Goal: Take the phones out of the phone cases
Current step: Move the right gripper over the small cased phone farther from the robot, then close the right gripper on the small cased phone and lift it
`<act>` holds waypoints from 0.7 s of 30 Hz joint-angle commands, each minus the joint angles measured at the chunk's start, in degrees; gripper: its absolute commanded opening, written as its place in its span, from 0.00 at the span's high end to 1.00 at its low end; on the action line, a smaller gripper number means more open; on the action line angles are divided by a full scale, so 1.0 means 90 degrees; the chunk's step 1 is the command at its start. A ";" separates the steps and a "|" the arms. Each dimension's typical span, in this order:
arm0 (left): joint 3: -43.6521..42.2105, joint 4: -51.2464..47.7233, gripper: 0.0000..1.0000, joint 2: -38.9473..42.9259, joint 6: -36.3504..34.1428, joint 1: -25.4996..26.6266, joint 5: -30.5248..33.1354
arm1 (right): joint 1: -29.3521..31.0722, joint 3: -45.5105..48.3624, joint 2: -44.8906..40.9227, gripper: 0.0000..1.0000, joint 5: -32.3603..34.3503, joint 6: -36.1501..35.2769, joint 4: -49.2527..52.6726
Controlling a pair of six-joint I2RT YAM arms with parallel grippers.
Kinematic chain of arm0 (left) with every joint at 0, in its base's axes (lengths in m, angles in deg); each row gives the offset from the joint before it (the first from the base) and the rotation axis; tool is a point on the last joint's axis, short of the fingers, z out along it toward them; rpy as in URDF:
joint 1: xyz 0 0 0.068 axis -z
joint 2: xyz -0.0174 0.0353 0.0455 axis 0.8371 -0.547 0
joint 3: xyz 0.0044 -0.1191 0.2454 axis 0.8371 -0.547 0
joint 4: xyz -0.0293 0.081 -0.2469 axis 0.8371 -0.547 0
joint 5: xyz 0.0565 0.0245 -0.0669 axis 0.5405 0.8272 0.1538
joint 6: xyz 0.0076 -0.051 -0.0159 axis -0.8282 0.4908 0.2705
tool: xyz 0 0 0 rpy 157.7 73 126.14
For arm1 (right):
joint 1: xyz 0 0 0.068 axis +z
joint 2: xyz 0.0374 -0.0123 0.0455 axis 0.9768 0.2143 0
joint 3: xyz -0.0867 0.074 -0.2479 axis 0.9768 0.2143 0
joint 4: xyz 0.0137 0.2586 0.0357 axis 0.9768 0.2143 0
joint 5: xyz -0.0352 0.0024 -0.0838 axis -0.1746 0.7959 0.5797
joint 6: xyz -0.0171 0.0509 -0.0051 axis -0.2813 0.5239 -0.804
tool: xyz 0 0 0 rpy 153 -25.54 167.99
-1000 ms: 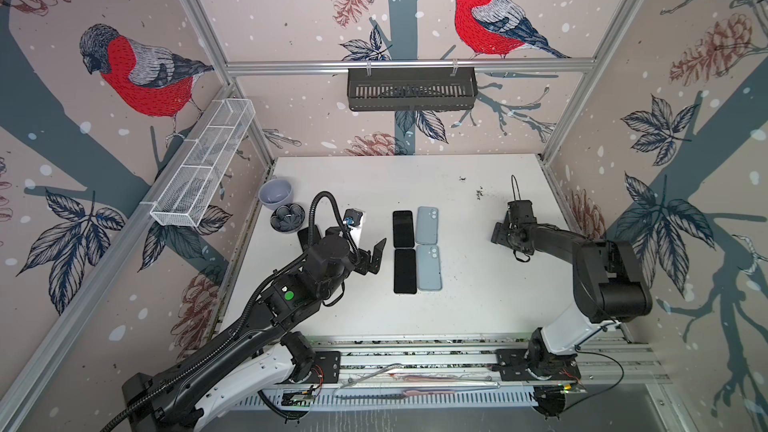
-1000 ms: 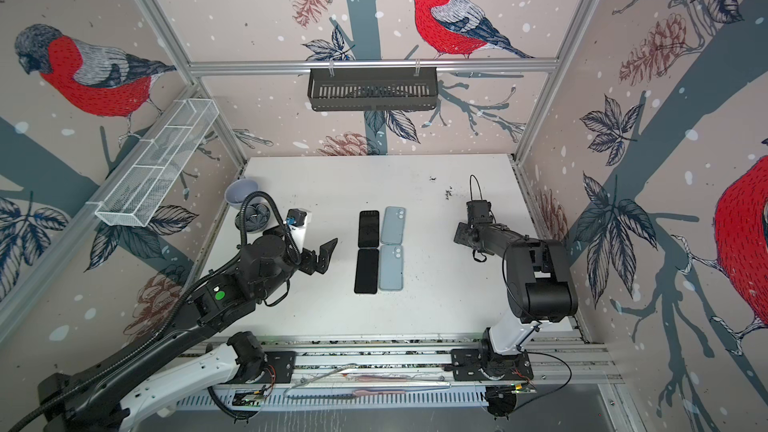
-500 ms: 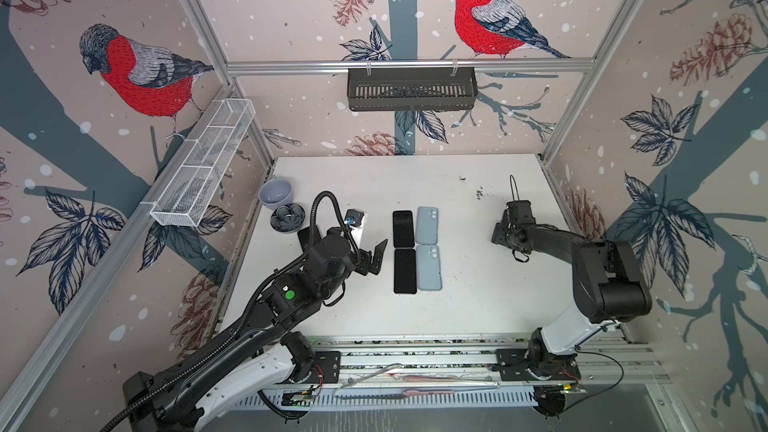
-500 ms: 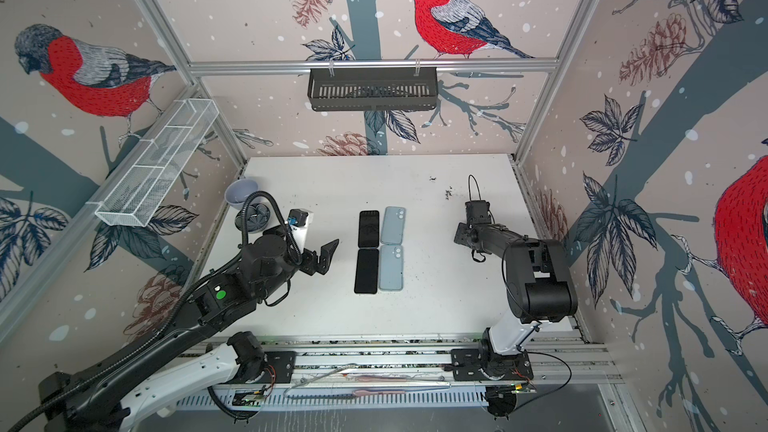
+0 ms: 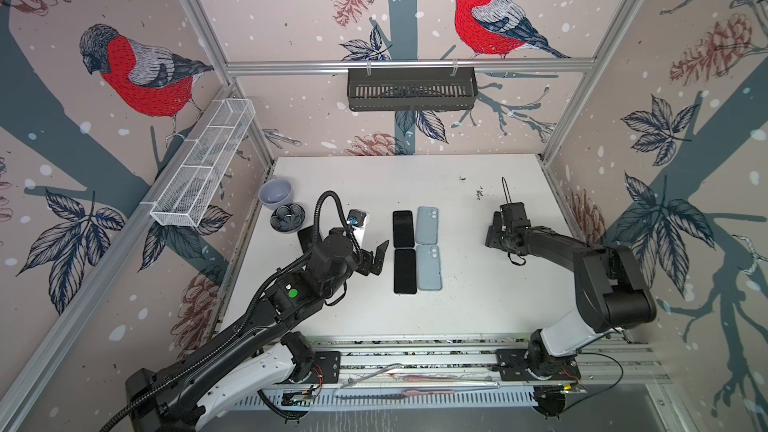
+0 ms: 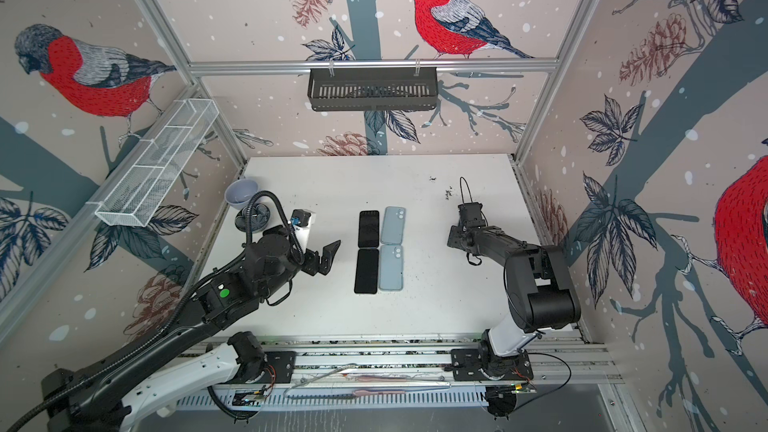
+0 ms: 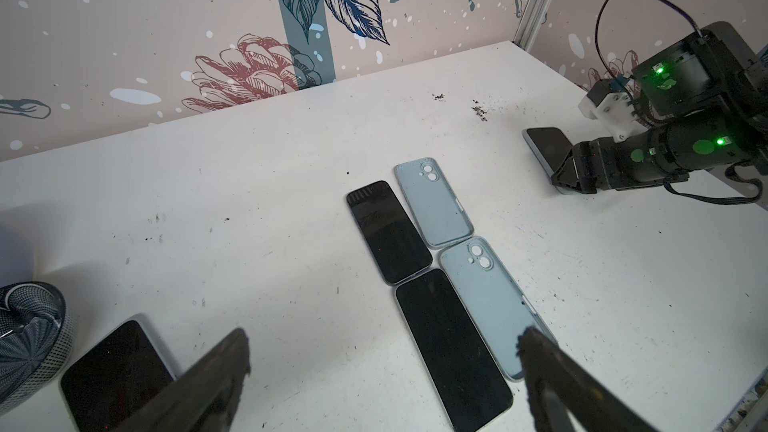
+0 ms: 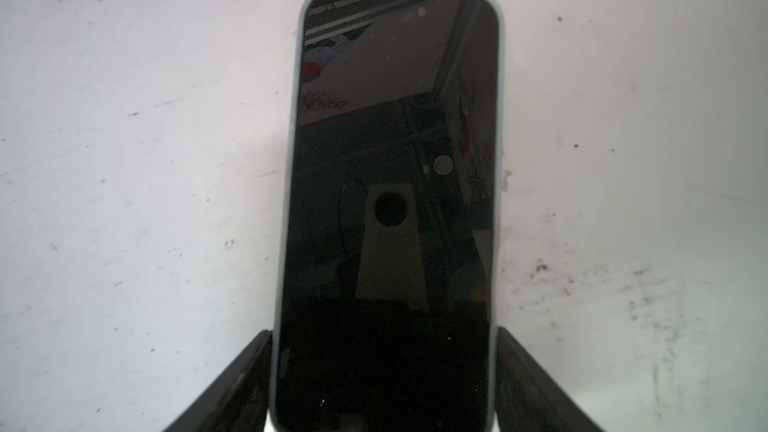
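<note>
In the right wrist view a black-screened phone [image 8: 395, 160] lies face up on the white table in a light blue phone case [image 8: 296, 118]. My right gripper [image 8: 384, 332] is shut on its near end, one finger against each long side. The left wrist view shows that cased phone [image 7: 544, 147] low on the table with the right gripper [image 7: 569, 178] over its end. In both top views the right gripper [image 5: 494, 232] [image 6: 455, 234] hides it. My left gripper [image 5: 376, 257] [image 7: 382, 334] hovers open and empty, left of the middle phones.
Two bare phones [image 5: 403, 228] [image 5: 405, 271] lie mid-table beside two empty blue cases [image 5: 428, 225] [image 5: 429, 268]. Another cased phone [image 7: 112, 371] lies by the left arm. A lilac bowl [image 5: 275, 193] and a dark patterned bowl [image 5: 287, 218] stand at the back left.
The right gripper's jaws have drawn in slightly around the cased phone. The right arm has shifted slightly to the left; the left arm has barely moved.
</note>
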 commanded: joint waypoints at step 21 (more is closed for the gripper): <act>-0.0060 0.1865 0.02 -0.1437 0.1157 0.0444 -0.1490 | 0.1375 0.0601 -0.0829 0.66 0.0119 0.0349 -0.0285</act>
